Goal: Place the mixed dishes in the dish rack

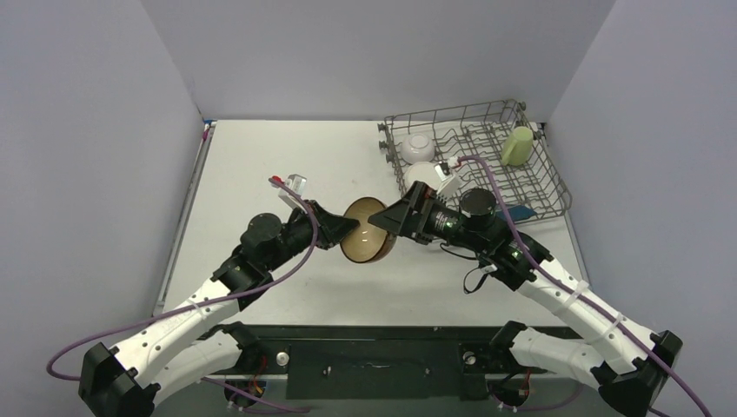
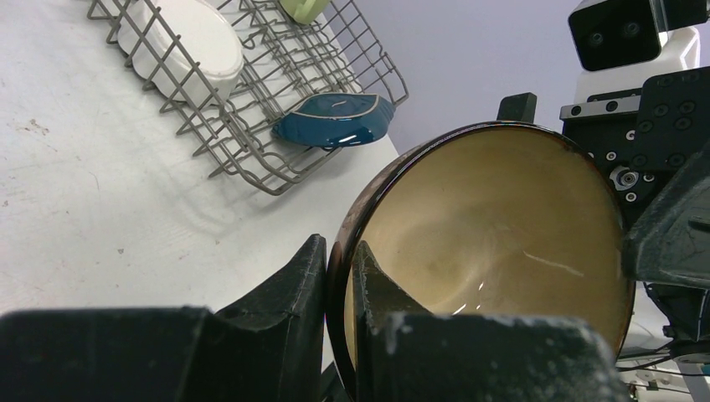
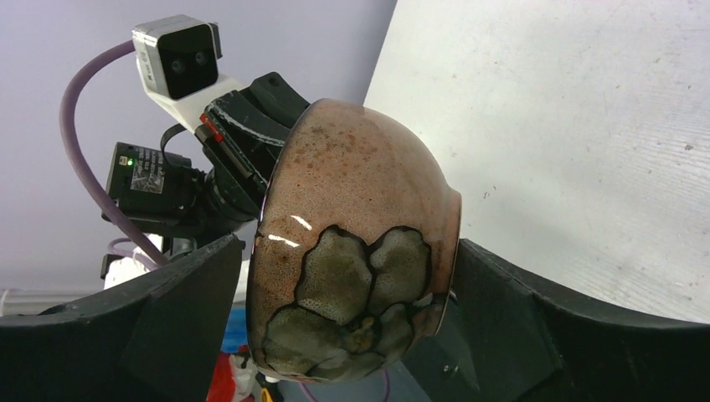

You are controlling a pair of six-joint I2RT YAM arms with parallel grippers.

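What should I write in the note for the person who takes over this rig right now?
Left pincer: shut on the rim of the brown bowl, held on its side above the table.
Right pincer: wide open astride the same bowl; contact cannot be told.
Done: small white bowl, another white bowl, pale green mug and dark blue leaf-shaped dish are in the dish rack.
Left: probably pass the bowl to the right pincer, then set it in the rack.
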